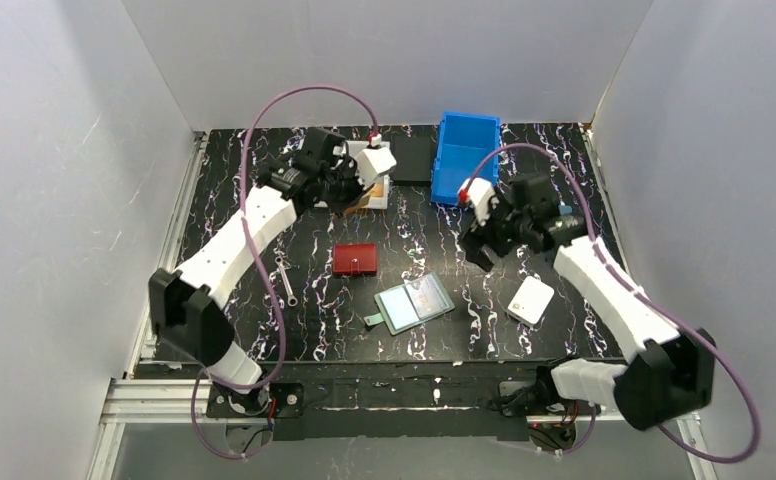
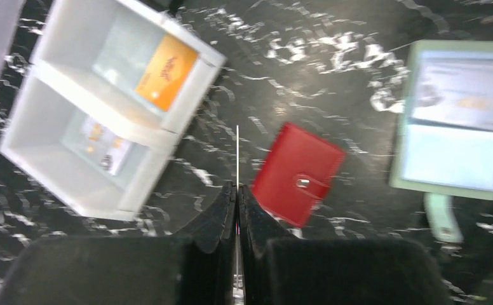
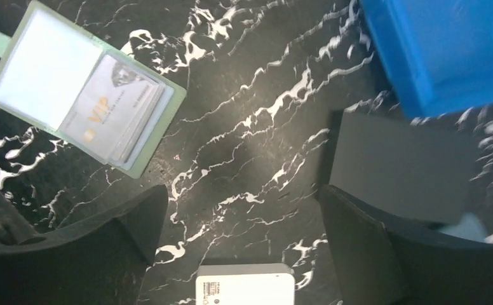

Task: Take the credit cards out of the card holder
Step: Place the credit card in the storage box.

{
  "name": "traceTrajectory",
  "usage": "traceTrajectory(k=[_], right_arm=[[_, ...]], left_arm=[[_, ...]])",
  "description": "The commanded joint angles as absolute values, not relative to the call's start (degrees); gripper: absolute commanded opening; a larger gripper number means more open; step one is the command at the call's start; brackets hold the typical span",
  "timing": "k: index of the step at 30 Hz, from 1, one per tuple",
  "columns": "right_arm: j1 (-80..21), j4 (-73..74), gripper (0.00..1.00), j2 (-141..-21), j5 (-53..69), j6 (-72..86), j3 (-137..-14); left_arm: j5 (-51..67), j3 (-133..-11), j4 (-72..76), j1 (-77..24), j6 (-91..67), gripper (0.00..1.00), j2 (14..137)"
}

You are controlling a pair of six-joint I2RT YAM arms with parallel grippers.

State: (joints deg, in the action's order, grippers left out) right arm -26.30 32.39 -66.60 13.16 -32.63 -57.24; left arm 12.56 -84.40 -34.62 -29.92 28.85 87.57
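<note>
Nearest, the green card holder lies open and flat on the black surface, with a grey card in one clear pocket. A white box lies to its right and a red wallet a little beyond it. The right end effector hovers with fingers wide apart, holding nothing. Farther back, the left end effector is pressed together on a thin card, seen edge-on, near a white tray that has an orange card in one compartment.
</note>
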Motion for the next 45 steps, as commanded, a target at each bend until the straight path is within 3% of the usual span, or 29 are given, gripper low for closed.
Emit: traceTrajectory(k=[1,5,9,19,34,45], right_arm=[[-16.07,40.28,0.98,-74.24,36.93,-27.85,-63.05],[-13.56,40.03,0.98,-77.57,47.95,-29.52,-61.75],[-12.24,27.73,0.98,-71.70,47.69,-26.75,-53.66],[-6.37,29.09,0.99,-68.36,49.32,-32.58,-48.41],[-4.05,29.36,0.98,-70.40,51.29,-33.06,-48.25],[-3.94,29.44,0.98,-70.55,51.79,-33.45,-48.08]], left_arm=[[11.21,-94.57,-39.84,-26.37,44.33,0.00,95.31],[15.87,-103.48,-40.08,-24.44,45.80,0.00,103.00],[18.44,-109.27,-40.43,-23.55,49.48,0.00,108.54],[23.43,-119.60,-40.99,-20.54,52.83,0.00,119.64],[32.79,-123.85,-40.43,-18.99,54.02,0.00,129.20],[33.33,-122.90,-39.95,-18.74,56.24,0.00,132.66]])
